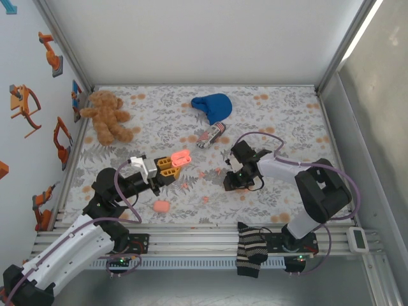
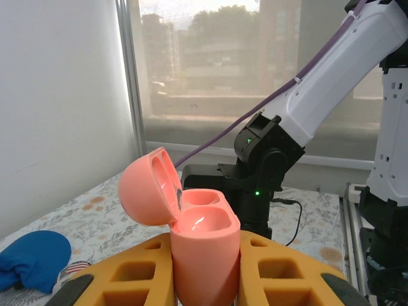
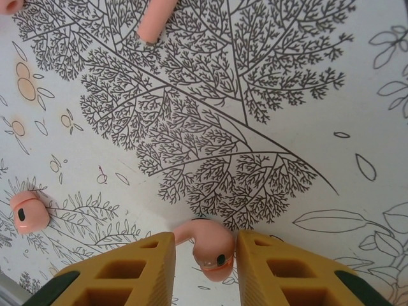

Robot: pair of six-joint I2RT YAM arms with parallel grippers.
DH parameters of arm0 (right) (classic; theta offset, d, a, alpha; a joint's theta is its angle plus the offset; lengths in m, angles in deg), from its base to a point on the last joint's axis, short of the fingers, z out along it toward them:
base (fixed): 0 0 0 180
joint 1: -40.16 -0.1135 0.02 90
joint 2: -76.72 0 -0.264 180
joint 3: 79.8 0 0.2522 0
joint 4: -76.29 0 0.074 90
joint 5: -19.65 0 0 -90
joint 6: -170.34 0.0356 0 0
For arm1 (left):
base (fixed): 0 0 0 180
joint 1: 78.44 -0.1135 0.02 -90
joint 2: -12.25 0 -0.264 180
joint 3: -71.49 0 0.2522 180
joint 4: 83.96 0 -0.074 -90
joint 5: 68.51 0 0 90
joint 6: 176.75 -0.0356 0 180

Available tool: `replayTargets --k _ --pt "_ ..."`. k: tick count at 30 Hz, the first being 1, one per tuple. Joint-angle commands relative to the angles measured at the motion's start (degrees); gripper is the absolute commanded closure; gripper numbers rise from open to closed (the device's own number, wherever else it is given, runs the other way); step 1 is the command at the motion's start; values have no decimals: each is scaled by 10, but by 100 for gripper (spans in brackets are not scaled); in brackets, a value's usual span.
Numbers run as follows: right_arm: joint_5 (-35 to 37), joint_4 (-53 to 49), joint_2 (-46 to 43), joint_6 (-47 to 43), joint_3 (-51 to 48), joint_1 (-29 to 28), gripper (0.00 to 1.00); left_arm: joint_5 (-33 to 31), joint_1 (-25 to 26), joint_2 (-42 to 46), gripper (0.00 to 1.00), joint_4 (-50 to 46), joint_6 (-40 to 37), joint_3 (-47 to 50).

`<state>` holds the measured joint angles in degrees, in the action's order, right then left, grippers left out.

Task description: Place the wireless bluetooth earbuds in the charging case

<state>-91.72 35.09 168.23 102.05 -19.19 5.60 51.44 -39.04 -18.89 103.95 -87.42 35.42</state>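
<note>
Between the left gripper's [image 2: 205, 284] yellow fingers [image 2: 127, 280] stands the charging case [image 2: 204, 245], clamped upright, with its lid [image 2: 148, 191] swung open to the gripper's left (two glossy wells face up). Further right, the right gripper [image 3: 205, 271] points down at the worktop [image 3: 287, 95], its fingers closed against either side of one earbud [image 3: 210, 245]. A second earbud [image 3: 29, 215] lies off to that gripper's left, and a third earbud [image 3: 155, 19] lies well ahead of it.

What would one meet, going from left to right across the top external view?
Brown plush teddy bear, small salmon-pink rounded object, open coral-pink plastic charging case, blue fabric mitten, dark brown striped knitted sock, white rectangular device.
</note>
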Motion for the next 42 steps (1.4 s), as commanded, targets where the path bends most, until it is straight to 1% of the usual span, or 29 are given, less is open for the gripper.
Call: replayTargets --k 1,10,19,24,30,37,42 --pt "7 8 9 7 -7 -5 70 0 3 6 100 12 -6 1" --pt "22 3 28 7 2 -20 75 -4 4 6 100 11 -7 1" --pt "51 10 -18 3 -2 -21 78 -7 5 2 100 9 -6 1" --pt "81 7 -61 -15 -1 -23 79 -7 7 -5 100 13 -4 2" --pt "118 -9 -127 -56 1 -27 79 -11 10 -17 100 23 0 7" --pt "173 -42 -249 -133 36 -44 79 -11 16 -56 100 59 20 13" --pt "191 -53 -316 -187 75 -59 79 -16 27 -101 100 100 31 13"
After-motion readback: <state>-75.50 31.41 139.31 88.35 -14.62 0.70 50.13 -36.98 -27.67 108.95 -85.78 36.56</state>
